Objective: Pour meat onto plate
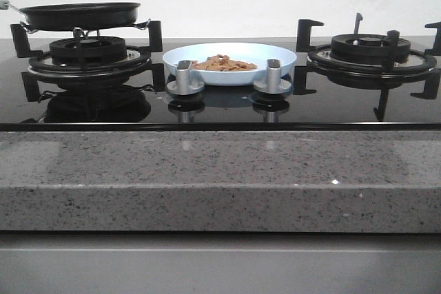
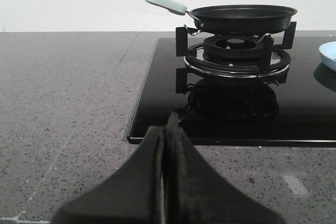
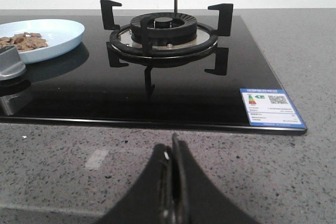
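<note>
The pale-blue plate (image 1: 238,55) sits on the black glass hob between the two burners, behind the two silver knobs. A pile of orange-brown meat (image 1: 222,64) lies in it; the right wrist view also shows the plate (image 3: 58,34) and the meat (image 3: 22,41). A black frying pan (image 1: 79,15) with a pale-green handle (image 2: 165,3) rests on the left burner. My left gripper (image 2: 167,129) is shut with nothing in it, over the grey counter in front of the hob. My right gripper (image 3: 172,153) is shut and holds nothing, also over the counter. Neither gripper shows in the front view.
The right burner (image 1: 372,53) with its black pan supports stands bare. Two silver knobs (image 1: 185,79) (image 1: 273,77) rise in front of the plate. A blue energy label (image 3: 271,107) is stuck to the hob's near right corner. Speckled grey counter (image 1: 220,170) runs along the front.
</note>
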